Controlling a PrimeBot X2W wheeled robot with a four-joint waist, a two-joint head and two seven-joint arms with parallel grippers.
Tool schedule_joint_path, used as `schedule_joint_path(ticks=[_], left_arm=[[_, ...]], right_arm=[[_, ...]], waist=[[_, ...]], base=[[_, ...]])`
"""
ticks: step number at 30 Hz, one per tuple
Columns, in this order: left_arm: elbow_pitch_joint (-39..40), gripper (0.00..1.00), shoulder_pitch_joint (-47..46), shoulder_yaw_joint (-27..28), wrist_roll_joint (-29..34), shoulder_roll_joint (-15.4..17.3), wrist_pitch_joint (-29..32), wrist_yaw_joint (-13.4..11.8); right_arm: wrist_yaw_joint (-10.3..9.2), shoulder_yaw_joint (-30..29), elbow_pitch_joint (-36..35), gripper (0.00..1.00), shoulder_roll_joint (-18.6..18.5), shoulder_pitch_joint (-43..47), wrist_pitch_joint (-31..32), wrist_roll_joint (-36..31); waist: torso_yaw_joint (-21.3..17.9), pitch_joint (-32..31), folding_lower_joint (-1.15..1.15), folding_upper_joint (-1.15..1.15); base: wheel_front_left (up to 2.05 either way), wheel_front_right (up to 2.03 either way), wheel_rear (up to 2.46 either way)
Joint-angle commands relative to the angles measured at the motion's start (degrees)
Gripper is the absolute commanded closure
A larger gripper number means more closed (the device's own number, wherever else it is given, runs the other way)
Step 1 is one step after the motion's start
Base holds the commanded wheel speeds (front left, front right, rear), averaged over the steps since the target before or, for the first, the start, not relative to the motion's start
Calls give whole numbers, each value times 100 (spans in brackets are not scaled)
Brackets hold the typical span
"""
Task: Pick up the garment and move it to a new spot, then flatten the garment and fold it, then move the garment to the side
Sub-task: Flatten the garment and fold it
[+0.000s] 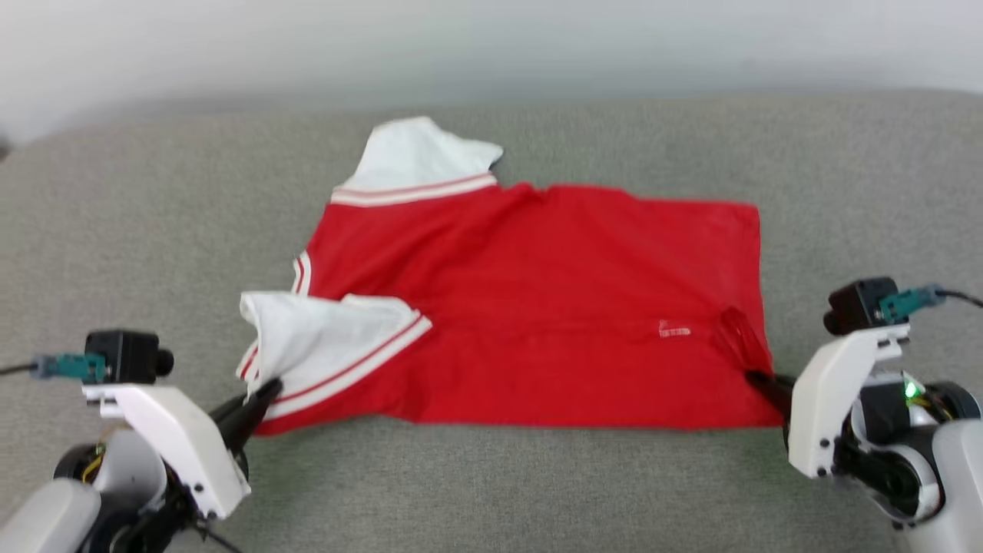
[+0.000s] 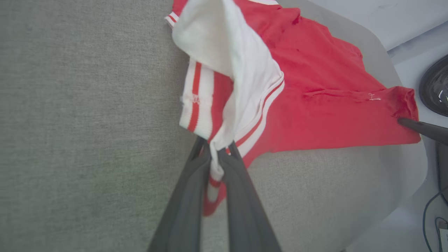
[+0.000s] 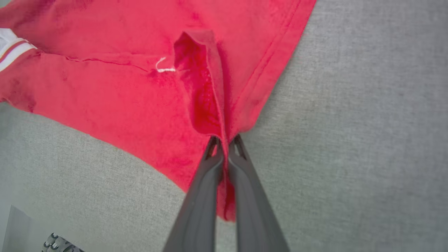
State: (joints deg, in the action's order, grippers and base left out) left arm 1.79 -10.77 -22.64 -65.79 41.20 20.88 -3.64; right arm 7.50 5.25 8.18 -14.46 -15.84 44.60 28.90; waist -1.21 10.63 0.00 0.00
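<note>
On the garment [image 1: 537, 307] sits a small white label [image 1: 674, 331], unreadable

The garment [image 1: 537, 307] covers the middle of the grey counter [image 1: 499, 484]. Bare counter lies open along the near edge between the left claw [image 1: 265, 392] and right claw [image 1: 756, 378], beyond its far edge, and to left and right.

Likely a lab — grey cloth-covered surface [image 1: 491, 484], blank wall [image 1: 491, 38].
</note>
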Motion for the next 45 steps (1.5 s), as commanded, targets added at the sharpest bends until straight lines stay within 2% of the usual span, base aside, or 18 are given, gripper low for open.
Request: schedule_joint_path(ticks=[1,9,13,14,15,16,22,25,27,29,31,35,38,45], left_arm=[[52,100,160,10,2,32,-60,-47],[278,100,1063,78,-248,145,-93,-321],[90,100,1168,-15,-428,-52,-33,-304],[0,91,1122,-31,-467,-124,-21,-273],[-89,45,1057,-21,-558,-237,-35,-231],[-184,0,1000,-13,-611,-307,-32,-204],[-522,0,749,171,-399,-310,-442,-113],[-508,0,673,253,-140,-255,-741,-209],[-472,0,625,284,-57,-251,-844,-247],[-381,0,468,356,222,-220,-1138,-363],[-386,0,331,422,336,-245,-1294,-437],[-389,0,-88,516,473,-247,-1430,-463],[-446,0,-480,679,483,-102,-1414,-415],[-562,0,-1424,874,558,118,-1279,-346]], right_arm=[[-2,-3,-75,100,-50,165,35,38],[-2,-185,-471,100,-86,944,282,171],[-2,-283,-377,100,67,1174,141,85],[-2,-290,-330,74,101,1196,50,50],[-2,-307,-269,11,163,1223,-50,30],[-2,-317,-219,0,211,1240,-164,-4],[-2,-265,-346,0,314,1289,-1311,-225],[-2,-322,-479,0,367,1327,-2090,-433],[-2,-351,-514,0,382,1338,-2317,-521],[-2,-424,-600,0,452,1290,-2999,-800],[-2,-469,-634,0,512,1199,-3358,-969],[-2,-500,-779,0,653,991,-3875,-1270],[-2,-531,-930,0,771,827,-4132,-1418],[-2,-465,-1256,0,972,553,-4431,-1630]], waist=[[37,-255,0,0],[125,-601,0,0],[127,-517,0,0],[130,-475,0,0],[132,-447,0,0],[127,-424,0,0],[16,-401,0,0],[-76,-483,0,0],[-106,-504,0,0],[-226,-516,0,0],[-306,-469,0,0],[-492,-207,0,0],[-640,116,0,0],[-932,839,0,0]], base=[[0,0,0],[0,0,0],[0,0,0],[0,0,0],[0,0,0],[0,0,0],[0,0,0],[0,0,0],[0,0,0],[0,0,0],[0,0,0],[0,0,0],[0,0,0],[0,0,0]])
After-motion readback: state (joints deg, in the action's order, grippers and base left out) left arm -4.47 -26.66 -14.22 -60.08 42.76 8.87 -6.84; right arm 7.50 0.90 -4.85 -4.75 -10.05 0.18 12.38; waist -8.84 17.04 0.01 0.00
